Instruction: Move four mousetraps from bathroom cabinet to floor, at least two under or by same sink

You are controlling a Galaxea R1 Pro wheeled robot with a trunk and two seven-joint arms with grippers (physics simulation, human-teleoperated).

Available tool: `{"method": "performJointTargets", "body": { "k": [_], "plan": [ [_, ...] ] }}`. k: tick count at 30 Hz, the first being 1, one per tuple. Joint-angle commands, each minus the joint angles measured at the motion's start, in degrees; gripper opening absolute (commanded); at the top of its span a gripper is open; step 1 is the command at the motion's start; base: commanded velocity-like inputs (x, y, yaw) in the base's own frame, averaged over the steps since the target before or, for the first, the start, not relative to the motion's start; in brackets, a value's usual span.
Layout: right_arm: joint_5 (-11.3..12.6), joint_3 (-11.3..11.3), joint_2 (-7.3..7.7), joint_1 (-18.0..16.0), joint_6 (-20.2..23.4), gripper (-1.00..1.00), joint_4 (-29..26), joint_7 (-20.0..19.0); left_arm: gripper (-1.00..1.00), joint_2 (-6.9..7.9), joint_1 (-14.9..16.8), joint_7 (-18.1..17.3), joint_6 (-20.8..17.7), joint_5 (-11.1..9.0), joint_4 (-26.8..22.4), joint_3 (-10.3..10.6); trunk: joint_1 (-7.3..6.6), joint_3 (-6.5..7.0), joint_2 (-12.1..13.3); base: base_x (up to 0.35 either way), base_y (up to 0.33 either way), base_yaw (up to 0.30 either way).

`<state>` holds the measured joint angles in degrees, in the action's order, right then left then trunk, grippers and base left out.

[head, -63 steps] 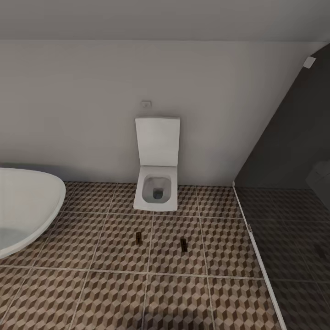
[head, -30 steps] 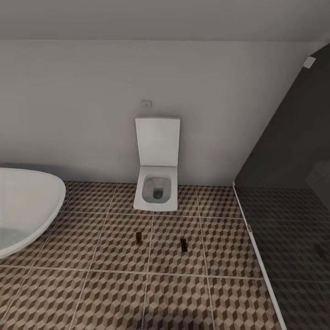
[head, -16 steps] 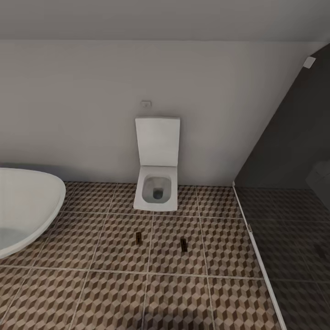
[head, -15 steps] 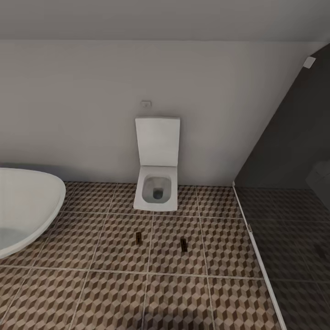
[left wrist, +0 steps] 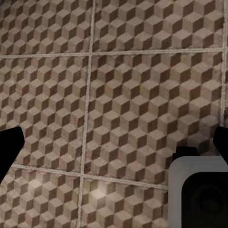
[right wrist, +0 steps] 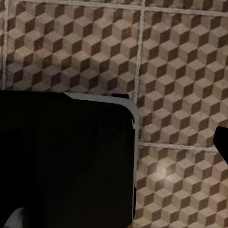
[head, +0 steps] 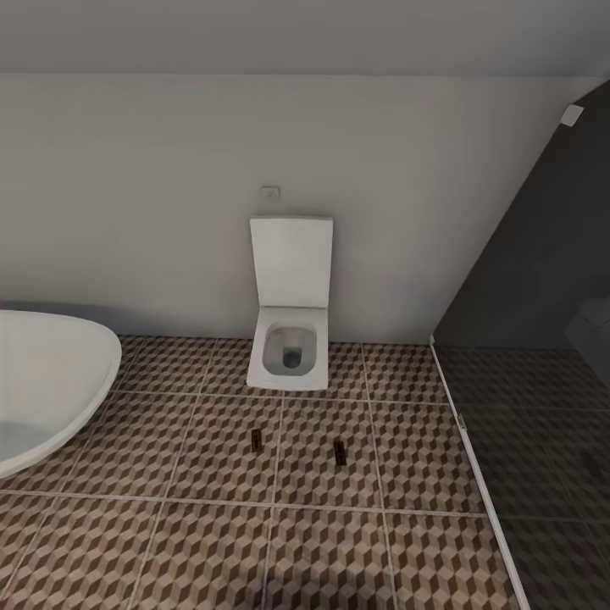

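Fingertips of the left gripper (left wrist: pixel 114 145) show as dark slivers at opposite edges of the left wrist view, spread wide with nothing between them but the bathroom floor (left wrist: pixel 123 95) and its cube-patterned tiles. A grey-and-black rounded block (left wrist: pixel 199 192) of the robot sits in one corner of that view. In the right wrist view, one dark fingertip of the right gripper (right wrist: pixel 222 142) shows at the edge while a large black body (right wrist: pixel 66 156) hides the other side — whether that gripper is spread or pressed together cannot be told. From the head view, two mousetraps lie flat on the bathroom floor (head: pixel 169 525) in front of a white toilet (head: pixel 290 339): one mousetrap (head: pixel 255 437) on the left, the other mousetrap (head: pixel 339 451) to its right, well apart from each other. A white basin (head: pixel 51 381) curves in at the left — both traps lie some way from it. A dark glass panel (head: pixel 542 339) closes off the right.
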<state>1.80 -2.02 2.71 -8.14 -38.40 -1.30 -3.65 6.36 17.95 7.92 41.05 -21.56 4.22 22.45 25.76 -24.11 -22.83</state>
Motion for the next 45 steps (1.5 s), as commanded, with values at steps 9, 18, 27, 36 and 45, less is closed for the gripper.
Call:
{"method": "performJointTargets", "body": {
  "k": [9, 18, 27, 36, 45],
  "plan": [
    [0.2, -0.2, 0.02, 0.0, -0.2, 1.0, 0.0, -0.2, 1.0, -0.05, 0.1, 0.2, 0.3, -0.2, 0.2, 0.5, 0.03, -0.08, -0.1, 0.0, 0.0, 0.0],
    [0.2, -0.2, 0.02, 0.0, -0.2, 1.0, 0.1, -0.2, 1.0, -0.04, 0.1, 0.2, 0.3, -0.2, 0.2, 0.5, 0.03, -0.08, -0.1, 0.0, 0.0, 0.0],
    [0.2, -0.2, 0.02, 0.0, -0.2, 1.0, 0.1, -0.2, 1.0, -0.05, 0.1, 0.2, 0.3, -0.2, 0.2, 0.5, 0.03, -0.08, -0.1, 0.0, 0.0, 0.0],
    [0.2, -0.2, 0.02, 0.0, -0.2, 1.0, 0.1, -0.2, 1.0, -0.03, 0.1, 0.2, 0.3, -0.2, 0.2, 0.5, 0.03, -0.08, -0.1, 0.0, 0.0, 0.0],
    [0.2, -0.2, 0.02, 0.0, -0.2, 1.0, 0.0, -0.2, 1.0, -0.03, 0.1, 0.2, 0.3, -0.2, 0.2, 0.5, 0.03, -0.08, -0.1, 0.0, 0.0, 0.0]
  ]
}}
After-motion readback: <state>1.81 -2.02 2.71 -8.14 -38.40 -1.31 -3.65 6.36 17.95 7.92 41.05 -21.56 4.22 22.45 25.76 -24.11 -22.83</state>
